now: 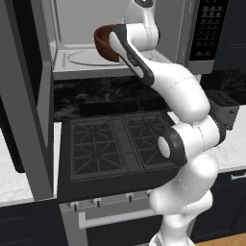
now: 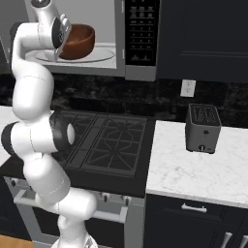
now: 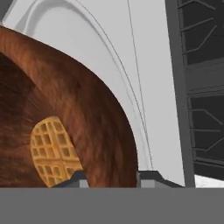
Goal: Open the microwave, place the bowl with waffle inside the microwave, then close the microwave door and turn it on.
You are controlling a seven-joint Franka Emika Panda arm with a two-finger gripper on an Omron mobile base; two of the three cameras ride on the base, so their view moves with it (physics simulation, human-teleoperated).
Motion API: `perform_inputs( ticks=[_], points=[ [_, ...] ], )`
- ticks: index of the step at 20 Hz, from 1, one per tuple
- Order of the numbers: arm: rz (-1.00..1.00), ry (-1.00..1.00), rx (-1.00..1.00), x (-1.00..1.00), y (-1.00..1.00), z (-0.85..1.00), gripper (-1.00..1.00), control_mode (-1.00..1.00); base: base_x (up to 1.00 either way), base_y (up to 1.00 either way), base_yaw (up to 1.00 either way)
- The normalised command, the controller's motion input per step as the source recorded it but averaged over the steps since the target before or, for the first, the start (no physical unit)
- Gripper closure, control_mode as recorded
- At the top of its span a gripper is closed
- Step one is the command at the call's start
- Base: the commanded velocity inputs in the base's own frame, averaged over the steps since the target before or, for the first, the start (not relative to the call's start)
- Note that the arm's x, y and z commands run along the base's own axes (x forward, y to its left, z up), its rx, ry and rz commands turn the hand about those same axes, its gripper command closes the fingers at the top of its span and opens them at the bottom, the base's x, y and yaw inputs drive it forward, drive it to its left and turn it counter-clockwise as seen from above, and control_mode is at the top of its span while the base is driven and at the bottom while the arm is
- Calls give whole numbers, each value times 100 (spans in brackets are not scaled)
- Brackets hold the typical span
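The bowl (image 2: 77,42) with the waffle (image 3: 52,151) is being held by its rim in the gripper (image 3: 109,178), just over the glass turntable (image 2: 104,54) inside the microwave (image 1: 192,36).

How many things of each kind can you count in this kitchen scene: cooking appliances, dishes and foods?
Appliances: 3 (microwave, stove, toaster)
Dishes: 1 (bowl)
Foods: 1 (waffle)
Total: 5
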Motion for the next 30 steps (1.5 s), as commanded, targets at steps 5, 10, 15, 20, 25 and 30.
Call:
perform_inputs(
  ticks=[5,10,15,20,25,30],
  points=[
    [-9,-1,4,55,22,-12,100,-100,0,0,0],
    [-9,0,2,30,21,-20,100,-100,0,0,0],
    [-1,0,0,-2,1,-12,-100,-100,0,0,0],
    [0,-13,2,-24,-9,-33,-100,-100,0,0,0],
    [0,-59,0,-51,0,-53,-100,-100,0,0,0],
    [-1,-52,5,-79,-2,-1,-100,-100,0,0,0]
  ],
)
